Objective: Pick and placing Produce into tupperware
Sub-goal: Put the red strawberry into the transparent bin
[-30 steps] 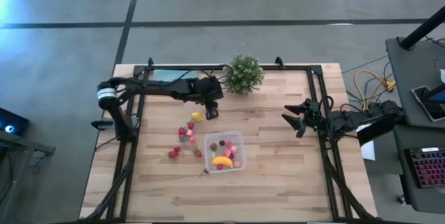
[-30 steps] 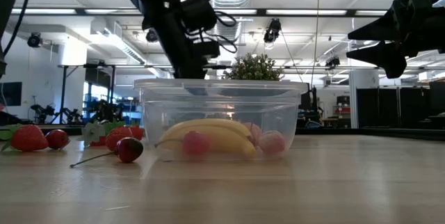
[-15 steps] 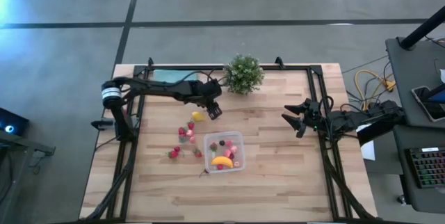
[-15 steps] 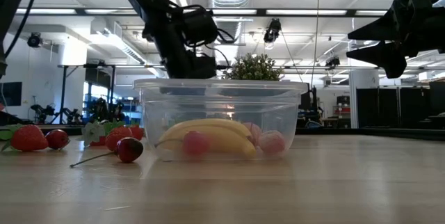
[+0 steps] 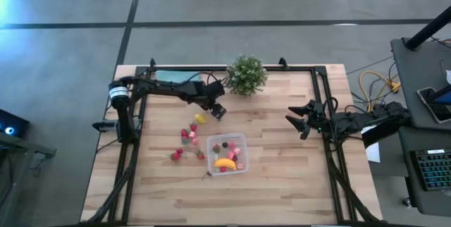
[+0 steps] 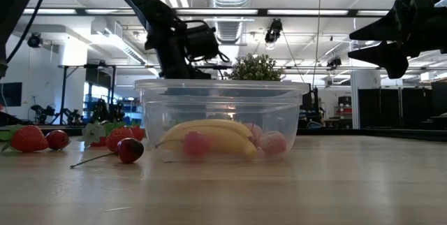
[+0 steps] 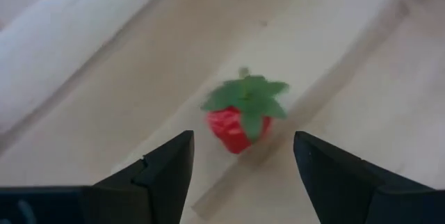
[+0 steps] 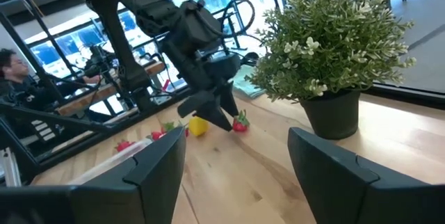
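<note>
Clear plastic tupperware (image 5: pixel 227 152) sits near the middle of the wooden bench (image 5: pixel 282 178), and it already holds a yellow-orange banana (image 5: pixel 225 163) and a few small red and pink pieces (image 6: pixel 198 143). More loose produce lies on the bench just left of the container: a cluster of red strawberries (image 5: pixel 187 135), and a small yellow lemon (image 5: pixel 200 118) farther back. One red strawberry with a green leafy cap (image 7: pixel 240 116) lies on the wood right in front of the left hand (image 5: pixel 218 111), whose fingers (image 7: pixel 167 172) stand apart on either side of it without touching it. This hand hovers beside the lemon, between the container and the bushy potted plant (image 5: pixel 246 75). The right hand (image 5: pixel 299 120) waits near the bench's right edge, well apart from the produce, fingers spread. A teal cloth (image 5: pixel 173 76) lies at the far left corner.
</note>
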Controlling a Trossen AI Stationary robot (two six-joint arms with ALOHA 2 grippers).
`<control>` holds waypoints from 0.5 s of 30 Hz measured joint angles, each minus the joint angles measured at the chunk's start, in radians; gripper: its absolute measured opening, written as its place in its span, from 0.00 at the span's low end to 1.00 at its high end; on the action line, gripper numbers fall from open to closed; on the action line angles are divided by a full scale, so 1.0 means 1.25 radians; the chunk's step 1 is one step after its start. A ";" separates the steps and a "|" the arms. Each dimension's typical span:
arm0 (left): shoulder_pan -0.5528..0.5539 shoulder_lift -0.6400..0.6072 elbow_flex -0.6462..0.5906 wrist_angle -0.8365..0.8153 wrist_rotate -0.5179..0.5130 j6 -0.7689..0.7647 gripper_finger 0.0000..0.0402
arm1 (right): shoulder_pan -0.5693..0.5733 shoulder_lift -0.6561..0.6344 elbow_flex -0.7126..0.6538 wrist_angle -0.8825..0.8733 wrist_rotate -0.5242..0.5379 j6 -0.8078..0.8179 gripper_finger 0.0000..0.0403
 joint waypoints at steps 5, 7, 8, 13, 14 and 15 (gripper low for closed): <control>-0.001 -0.020 0.006 0.011 -0.017 0.003 0.58 | 0.000 0.000 0.000 0.000 0.000 0.000 0.62; 0.002 -0.020 0.007 0.011 -0.019 0.000 0.58 | 0.000 0.000 0.000 0.000 0.000 0.000 0.62; 0.004 -0.020 0.007 0.007 -0.019 -0.002 0.58 | 0.000 0.000 0.000 0.000 0.000 0.000 0.61; 0.006 -0.020 0.003 0.006 -0.020 -0.004 0.58 | 0.000 0.000 0.000 0.000 0.000 0.000 0.61; 0.006 -0.020 0.003 0.008 -0.020 -0.003 0.58 | 0.000 0.000 0.000 0.000 0.000 0.000 0.61; 0.006 -0.020 0.003 0.012 -0.021 -0.002 0.58 | 0.000 0.000 0.000 0.000 0.000 0.000 0.61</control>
